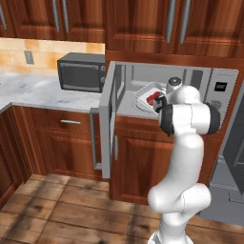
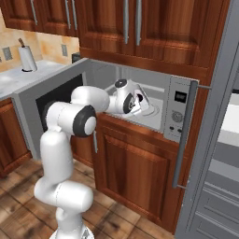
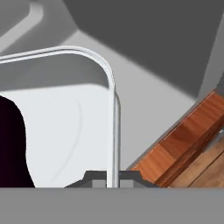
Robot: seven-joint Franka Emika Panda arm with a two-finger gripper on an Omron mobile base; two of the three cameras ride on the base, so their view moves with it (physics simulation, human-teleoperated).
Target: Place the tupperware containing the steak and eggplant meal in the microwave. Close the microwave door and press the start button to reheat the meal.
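Left base view, wood-floored kitchen, marble counter (image 1: 33, 90), tool (image 3: 113, 178) clamped on tupperware (image 3: 74, 113) rim inside open microwave (image 1: 190, 78)

No legible text, label, brand, number or sign anywhere. Small black display (image 2: 180, 97) on the control panel of the microwave (image 2: 177, 116): pale marks present, too small to read. Round dial (image 2: 176, 116) below it: no readable markings. Buttons (image 1: 102, 76) on the dark countertop oven (image 1: 81, 71): blank at this size.
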